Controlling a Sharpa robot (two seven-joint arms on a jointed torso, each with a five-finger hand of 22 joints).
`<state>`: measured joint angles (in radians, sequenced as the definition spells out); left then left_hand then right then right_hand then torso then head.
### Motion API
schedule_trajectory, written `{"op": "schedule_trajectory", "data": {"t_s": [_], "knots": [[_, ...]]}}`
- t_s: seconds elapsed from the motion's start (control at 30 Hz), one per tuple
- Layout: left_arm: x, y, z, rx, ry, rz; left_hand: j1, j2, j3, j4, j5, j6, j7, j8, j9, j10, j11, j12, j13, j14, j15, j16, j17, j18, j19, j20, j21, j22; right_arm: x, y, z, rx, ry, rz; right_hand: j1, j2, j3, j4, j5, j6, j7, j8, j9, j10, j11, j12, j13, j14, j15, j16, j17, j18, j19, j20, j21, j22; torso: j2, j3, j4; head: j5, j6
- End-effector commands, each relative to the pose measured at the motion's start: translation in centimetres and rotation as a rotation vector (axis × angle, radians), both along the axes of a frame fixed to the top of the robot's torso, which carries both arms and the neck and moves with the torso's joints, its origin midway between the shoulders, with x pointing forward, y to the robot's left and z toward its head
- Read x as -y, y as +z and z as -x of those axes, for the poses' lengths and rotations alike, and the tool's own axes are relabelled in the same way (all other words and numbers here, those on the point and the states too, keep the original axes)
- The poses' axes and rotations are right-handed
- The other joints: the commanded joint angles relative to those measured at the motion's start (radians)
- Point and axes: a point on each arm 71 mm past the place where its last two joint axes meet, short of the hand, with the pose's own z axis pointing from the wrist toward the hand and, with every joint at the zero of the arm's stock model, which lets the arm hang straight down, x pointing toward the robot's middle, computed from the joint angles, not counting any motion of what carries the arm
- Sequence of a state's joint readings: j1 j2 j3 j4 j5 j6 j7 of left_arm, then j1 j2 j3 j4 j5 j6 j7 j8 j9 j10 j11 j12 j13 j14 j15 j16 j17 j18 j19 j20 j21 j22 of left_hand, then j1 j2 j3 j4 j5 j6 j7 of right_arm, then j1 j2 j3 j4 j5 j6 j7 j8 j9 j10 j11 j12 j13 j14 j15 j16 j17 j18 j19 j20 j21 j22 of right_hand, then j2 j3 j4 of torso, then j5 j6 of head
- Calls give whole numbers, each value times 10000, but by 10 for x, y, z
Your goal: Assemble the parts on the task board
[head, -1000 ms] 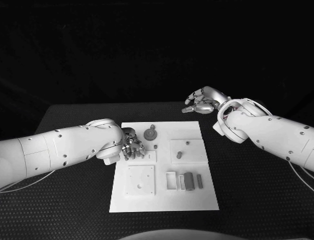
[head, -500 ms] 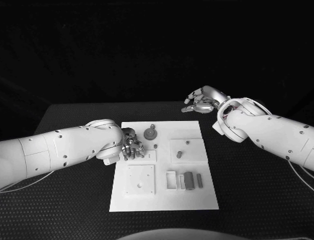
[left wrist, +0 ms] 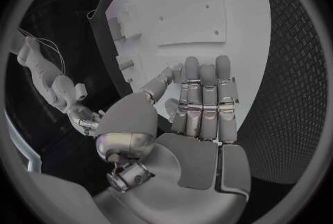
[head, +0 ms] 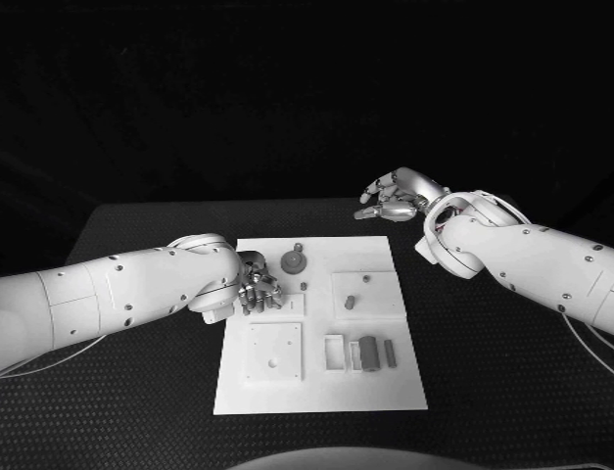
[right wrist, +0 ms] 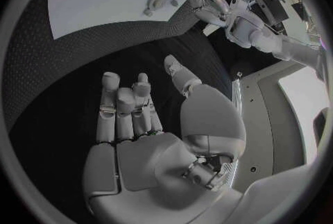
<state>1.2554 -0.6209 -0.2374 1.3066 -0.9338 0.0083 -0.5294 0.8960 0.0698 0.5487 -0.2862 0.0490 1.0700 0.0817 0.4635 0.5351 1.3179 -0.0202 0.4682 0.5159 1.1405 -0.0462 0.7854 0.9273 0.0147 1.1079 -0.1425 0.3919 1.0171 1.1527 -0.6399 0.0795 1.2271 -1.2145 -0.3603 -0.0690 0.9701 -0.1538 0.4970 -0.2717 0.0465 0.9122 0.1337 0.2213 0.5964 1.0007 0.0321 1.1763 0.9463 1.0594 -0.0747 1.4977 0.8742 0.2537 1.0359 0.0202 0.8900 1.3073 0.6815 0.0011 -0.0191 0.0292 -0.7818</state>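
A white task board (head: 321, 392) lies mid-table, grey parts (head: 370, 352) scattered on it. The left hand (head: 258, 286), fingers bent and pinching a small grey part, hovers over its upper left beside a round part (head: 296, 262). The right hand (head: 392, 199) hangs empty, fingers loosely apart, beyond the board's far right corner.

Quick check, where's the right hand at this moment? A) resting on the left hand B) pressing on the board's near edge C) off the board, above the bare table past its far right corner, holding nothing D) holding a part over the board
C: in the head view the right hand sits beyond the far right corner of the task board, over the black table, and the right wrist view shows its fingers apart with nothing in them.
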Motion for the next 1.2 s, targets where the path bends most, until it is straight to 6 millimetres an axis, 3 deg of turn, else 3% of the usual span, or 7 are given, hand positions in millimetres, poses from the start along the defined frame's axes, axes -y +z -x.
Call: {"op": "schedule_trajectory", "data": {"t_s": [0.03, 0.5, 1.2], "knots": [[2, -1, 1, -57, -121, -67, -4, 85, 63, 4, 24, 391, -297, 26, 17, -34, -52, 43, 18, -8, -62, 37, -15, 106, 10, -71, 40, 18, -1, 0, 0, -48, 131, 7, 5, 87, -11, -59, 19, 7, 57, 48, 15, -32, -45, 9, -11, -8, -36, -16, -15, 80, -67, 15, -67, 65, -1, 3, -2, -3, -7], [4, -2, 1, -131, -258, -135, -18, 79, 77, 3, 22, 386, -295, 24, 31, -46, -51, 54, 31, -19, -62, 53, -32, 104, 3, -72, 37, 38, -2, 0, 1, -96, 163, 13, -6, 99, -21, -65, 18, 10, 56, 50, 19, -33, -46, 12, -18, -11, -37, -14, -17, 80, -68, 17, -69, 66, -3, -2, 1, -28, -9], [4, -3, 1, -114, -242, -102, -192, -175, 47, 103, 7, 366, -283, 18, 97, -105, -35, 82, 79, -73, -45, 110, -109, 92, -12, -60, 2, 109, -2, -1, 1, -154, 175, 6, -26, 103, -36, -70, 18, 7, 56, 49, 23, -35, -46, 14, -28, -16, -37, -14, -20, 81, -72, 20, -74, 67, -4, 2, 2, -31, -46]]}}
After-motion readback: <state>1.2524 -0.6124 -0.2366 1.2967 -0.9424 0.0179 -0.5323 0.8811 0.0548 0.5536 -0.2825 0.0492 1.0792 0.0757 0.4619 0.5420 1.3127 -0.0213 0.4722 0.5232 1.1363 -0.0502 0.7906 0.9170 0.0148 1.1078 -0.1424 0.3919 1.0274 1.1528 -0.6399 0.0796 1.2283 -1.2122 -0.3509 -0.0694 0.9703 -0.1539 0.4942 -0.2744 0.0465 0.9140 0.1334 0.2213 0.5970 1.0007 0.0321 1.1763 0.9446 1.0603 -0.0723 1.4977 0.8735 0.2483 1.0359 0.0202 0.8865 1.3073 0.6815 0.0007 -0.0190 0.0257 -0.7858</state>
